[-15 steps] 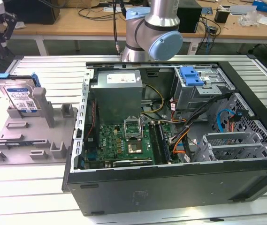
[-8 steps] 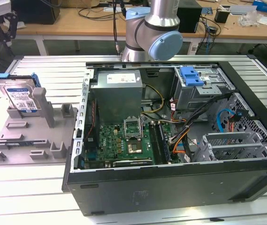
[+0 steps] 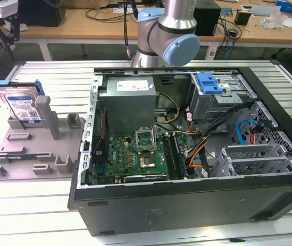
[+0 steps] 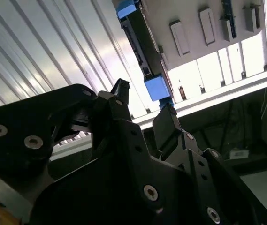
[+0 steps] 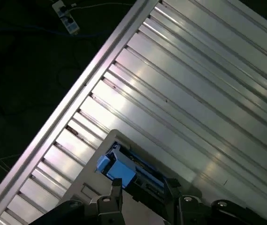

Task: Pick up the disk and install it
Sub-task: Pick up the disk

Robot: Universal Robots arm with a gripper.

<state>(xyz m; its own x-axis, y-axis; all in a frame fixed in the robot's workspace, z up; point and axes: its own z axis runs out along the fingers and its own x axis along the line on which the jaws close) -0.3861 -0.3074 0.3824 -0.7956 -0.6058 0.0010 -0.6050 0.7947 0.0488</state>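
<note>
Claw (image 4: pixel 143 97) spread apart, gripping nothing, near disk (image 3: pixel 22 105) | disk upright in grey fixture (image 3: pixel 38 154) slot | computer case (image 3: pixel 187 202) open

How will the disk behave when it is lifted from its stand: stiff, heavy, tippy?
Probably stiff: the disk is a flat metal slab. Likely heavy for its size. It stands on edge in the grey stand, so a sideways push might tip it.

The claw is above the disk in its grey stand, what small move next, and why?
Probably lower the claw a little toward the disk: its jaws stand open, lined up either side of the disk's blue end, and nothing is gripped yet.
</note>
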